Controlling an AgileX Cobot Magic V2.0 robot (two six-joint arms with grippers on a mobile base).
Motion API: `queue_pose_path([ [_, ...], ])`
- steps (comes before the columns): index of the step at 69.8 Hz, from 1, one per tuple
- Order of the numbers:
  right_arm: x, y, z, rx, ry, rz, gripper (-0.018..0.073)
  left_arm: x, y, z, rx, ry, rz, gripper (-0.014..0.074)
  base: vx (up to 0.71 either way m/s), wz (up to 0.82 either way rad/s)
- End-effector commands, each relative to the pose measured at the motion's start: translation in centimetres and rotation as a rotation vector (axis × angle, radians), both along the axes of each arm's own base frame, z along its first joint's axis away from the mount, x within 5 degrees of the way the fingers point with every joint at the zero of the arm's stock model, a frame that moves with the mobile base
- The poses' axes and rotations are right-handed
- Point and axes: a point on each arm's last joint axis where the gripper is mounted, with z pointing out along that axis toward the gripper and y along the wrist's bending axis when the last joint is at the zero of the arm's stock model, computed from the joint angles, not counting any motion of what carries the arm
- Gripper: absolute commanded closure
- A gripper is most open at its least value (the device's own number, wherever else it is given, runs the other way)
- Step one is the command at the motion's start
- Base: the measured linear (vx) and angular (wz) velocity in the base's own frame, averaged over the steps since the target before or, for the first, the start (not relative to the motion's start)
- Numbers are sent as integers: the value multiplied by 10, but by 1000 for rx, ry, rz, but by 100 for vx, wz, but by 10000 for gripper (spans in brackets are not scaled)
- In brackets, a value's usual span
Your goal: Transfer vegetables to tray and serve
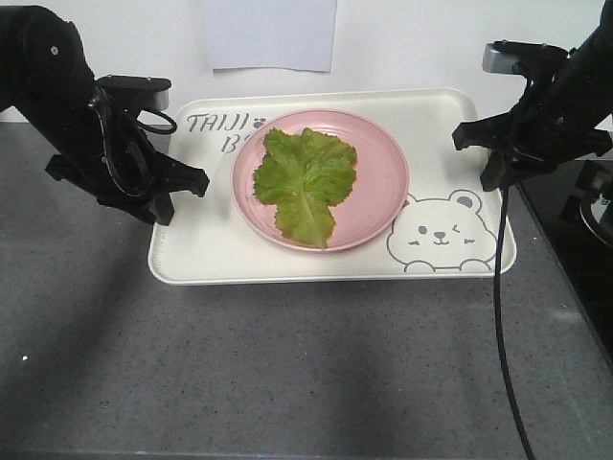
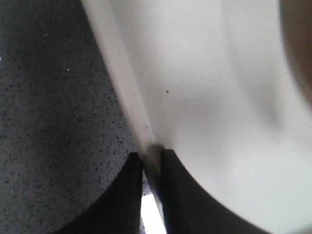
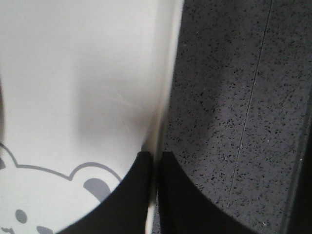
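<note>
The green lettuce leaf (image 1: 305, 182) lies on a round pink plate (image 1: 378, 182), which stands in the middle of the cream tray (image 1: 201, 244) with the bear drawing (image 1: 441, 235). My left gripper (image 1: 175, 199) is at the tray's left rim. In the left wrist view the gripper (image 2: 152, 155) is shut on the tray's rim (image 2: 139, 114). My right gripper (image 1: 491, 175) is at the tray's right rim. In the right wrist view the gripper (image 3: 156, 155) is shut on the rim (image 3: 163, 97). The tray is lifted off the counter.
The tray is held above a grey speckled countertop (image 1: 287, 374). A white sheet (image 1: 271, 34) hangs on the wall behind. A dark glossy cooktop (image 1: 575, 230) lies at the right edge. A black cable (image 1: 500, 316) hangs from the right arm across the counter.
</note>
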Motion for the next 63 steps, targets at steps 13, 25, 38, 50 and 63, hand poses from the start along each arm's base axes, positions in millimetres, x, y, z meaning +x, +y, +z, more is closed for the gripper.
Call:
queue_pose_path([
  [13, -15, 8, 31, 63, -64, 39, 569, -11, -9, 34, -100, -116, -34, 602, 6, -1],
  [25, -15, 8, 31, 63, -64, 39, 569, -11, -9, 34, -100, -116, -34, 602, 6, -2],
  [38, -15, 8, 31, 63, -64, 39, 569, -11, -9, 34, -100, -116, -34, 602, 6, -2],
  [50, -15, 8, 31, 63, -64, 39, 569, -11, -9, 34, -100, -116, -34, 602, 5, -2],
  [63, -15, 8, 31, 63, -64, 39, 569, -11, -9, 34, -100, -116, -34, 602, 4, -1],
])
